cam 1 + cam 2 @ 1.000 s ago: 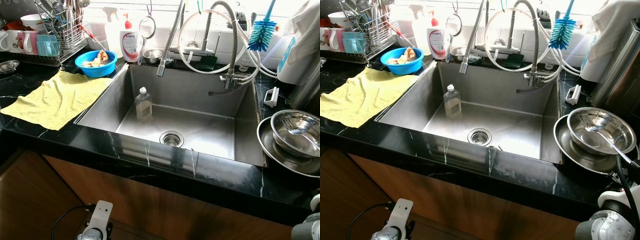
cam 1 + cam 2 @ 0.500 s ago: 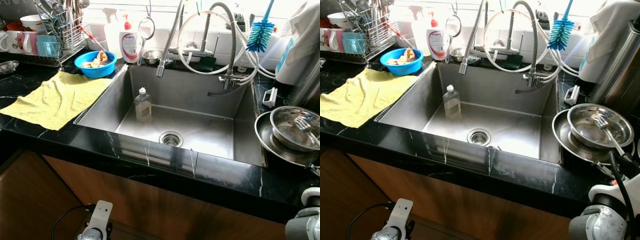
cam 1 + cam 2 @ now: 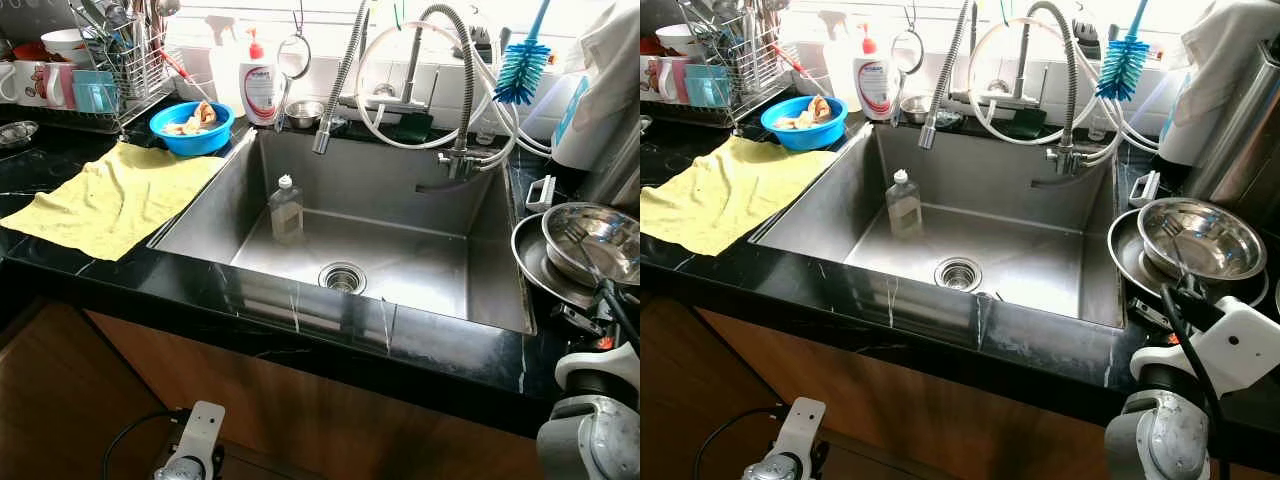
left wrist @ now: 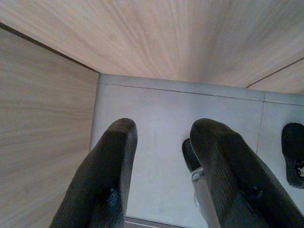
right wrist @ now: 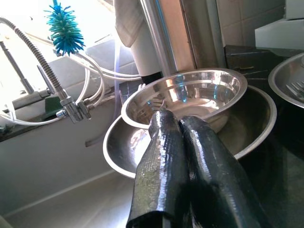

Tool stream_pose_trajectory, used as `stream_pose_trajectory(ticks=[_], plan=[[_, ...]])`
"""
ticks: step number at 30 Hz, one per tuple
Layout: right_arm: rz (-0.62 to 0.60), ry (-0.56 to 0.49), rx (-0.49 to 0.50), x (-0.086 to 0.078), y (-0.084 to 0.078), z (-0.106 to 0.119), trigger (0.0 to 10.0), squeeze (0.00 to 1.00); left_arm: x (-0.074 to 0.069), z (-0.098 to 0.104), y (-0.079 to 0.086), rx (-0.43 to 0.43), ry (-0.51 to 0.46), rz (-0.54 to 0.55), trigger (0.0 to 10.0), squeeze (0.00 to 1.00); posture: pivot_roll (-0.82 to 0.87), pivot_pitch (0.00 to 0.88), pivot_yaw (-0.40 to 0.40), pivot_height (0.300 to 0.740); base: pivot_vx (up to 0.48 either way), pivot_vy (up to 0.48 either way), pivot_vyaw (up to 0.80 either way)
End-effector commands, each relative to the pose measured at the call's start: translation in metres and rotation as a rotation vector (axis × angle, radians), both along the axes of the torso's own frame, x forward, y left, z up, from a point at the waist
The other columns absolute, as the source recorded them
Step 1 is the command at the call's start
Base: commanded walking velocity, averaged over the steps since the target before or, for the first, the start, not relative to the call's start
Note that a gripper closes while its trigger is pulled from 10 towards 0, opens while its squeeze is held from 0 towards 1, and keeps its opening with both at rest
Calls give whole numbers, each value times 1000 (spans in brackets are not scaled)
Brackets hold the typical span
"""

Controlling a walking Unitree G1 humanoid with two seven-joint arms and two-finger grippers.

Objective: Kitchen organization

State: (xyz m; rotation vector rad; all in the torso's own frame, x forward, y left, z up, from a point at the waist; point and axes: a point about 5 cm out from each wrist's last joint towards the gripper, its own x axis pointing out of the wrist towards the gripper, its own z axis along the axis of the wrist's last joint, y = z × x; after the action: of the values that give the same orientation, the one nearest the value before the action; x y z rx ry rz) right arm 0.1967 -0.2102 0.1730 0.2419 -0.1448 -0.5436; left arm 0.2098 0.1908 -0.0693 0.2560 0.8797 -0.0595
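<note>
A small steel bowl (image 3: 1200,238) with a fork in it sits nested in a wider steel bowl (image 3: 1123,262) on the black counter right of the sink. My right gripper (image 5: 172,118) is shut, its fingers closed on the fork's handle. It points at the near rim of the small steel bowl (image 5: 190,95); whether it touches is unclear. From the head, the right gripper (image 3: 1175,297) sits just in front of the bowls. My left gripper (image 4: 161,137) hangs open low over the floor by the wooden cabinet.
A clear bottle (image 3: 903,203) stands in the steel sink (image 3: 1040,250). On the left counter lie a yellow cloth (image 3: 710,190), a blue bowl (image 3: 804,118) and a dish rack (image 3: 730,60). Faucet hoses (image 3: 1040,70) and a blue brush (image 3: 1122,60) hang behind.
My right arm has risen into view at the lower right, bringing its gripper up to the near rim of the steel bowls. The left arm has stayed put.
</note>
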Motion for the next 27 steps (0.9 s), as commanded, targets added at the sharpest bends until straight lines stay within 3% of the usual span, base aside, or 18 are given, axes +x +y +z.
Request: stream_pose_trajectory(ticks=[1,12,13,18,21,24,25,27], plan=[[10,-46,-16,0,2,9,10000,0,-5,-3,2,15,17,-6,10000,0,-149,0,2,740,0,0,0],[13,-83,-134,3,0,24,10000,0,-4,-3,0,7,15,-5,10000,0,-151,0,1,740,0,0,0],[42,-93,-205,5,1,30,10000,0,-4,-3,0,7,14,-5,10000,0,-151,0,1,740,0,0,0],[131,-73,-350,10,4,36,10000,0,-3,-2,0,8,11,-4,10000,0,-147,0,2,740,0,0,0],[174,-60,-375,11,6,34,10000,0,-3,-2,0,8,10,-3,10000,0,-148,0,3,740,0,0,0],[349,-17,-364,17,16,25,10000,0,-2,-2,-1,9,10,-4,10000,0,-153,0,4,740,0,0,0],[480,22,-419,19,26,19,10000,0,-2,-2,-1,9,11,-5,10000,0,-150,0,3,740,0,0,0],[547,51,-478,19,32,14,10000,0,-2,-2,-1,9,11,-5,10000,0,-149,0,2,740,0,0,0]])
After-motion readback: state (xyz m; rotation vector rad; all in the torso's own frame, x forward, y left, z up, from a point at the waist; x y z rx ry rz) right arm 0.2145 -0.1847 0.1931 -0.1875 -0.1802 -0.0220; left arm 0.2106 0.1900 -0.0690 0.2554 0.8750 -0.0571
